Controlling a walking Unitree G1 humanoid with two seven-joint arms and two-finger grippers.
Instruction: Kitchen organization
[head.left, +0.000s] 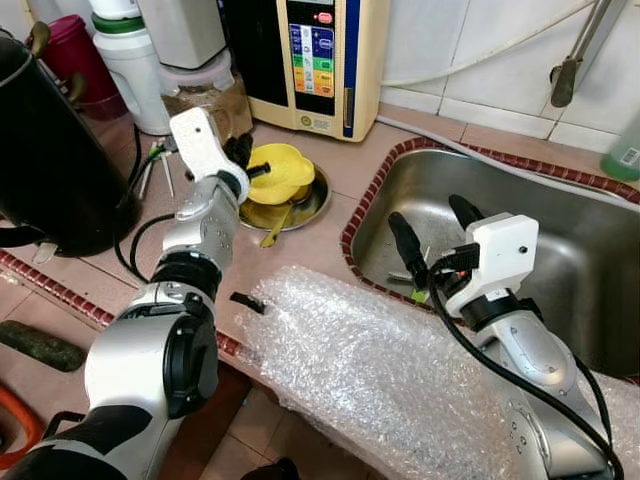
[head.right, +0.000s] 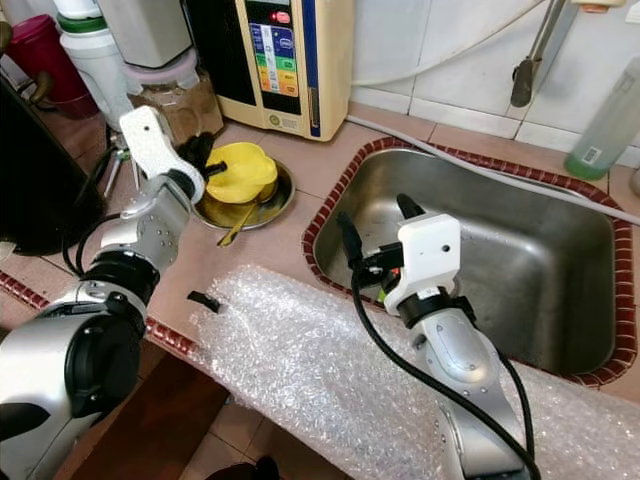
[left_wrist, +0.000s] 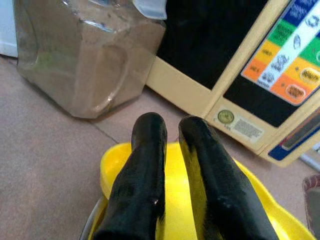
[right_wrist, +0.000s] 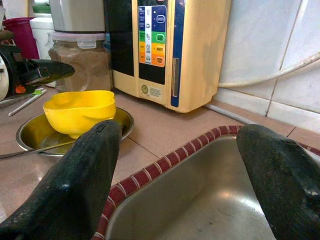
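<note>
Reaching across the tiled counter (head.left: 300, 255), the left gripper (head.left: 243, 158) sits at the left rim of a soft yellow plastic bowl (head.left: 282, 172) that rests in a shallow round steel dish (head.left: 318, 200), just in front of a cream-coloured water appliance with a coloured button panel (head.left: 315, 60). In the left wrist view its two black fingers (left_wrist: 145, 170) lie close together with only a thin slit between them, directly over the yellow rim; whether they actually pinch the bowl's wall cannot be told, since the contact is hidden beneath them. A clear plastic jar of brown powder (left_wrist: 85, 55) stands just beside the bowl, and a spoon handle (head.left: 277, 226) pokes out of the dish.

The right gripper (head.left: 432, 230) hangs over the near edge of the stainless steel sink (head.left: 580, 240), fingers spread wide and empty. A sheet of bubble wrap (head.left: 370, 370) covers the counter edge below it, with a large black pot (head.left: 50, 150) to the far left.

The step in hand looks like taking hold of the yellow bowl, probably to carry it to the sink. The next move calls for a firm grip on the thin, flexible rim, then a clean lift straight up so the dish and spoon stay put and the jar is not knocked.
</note>
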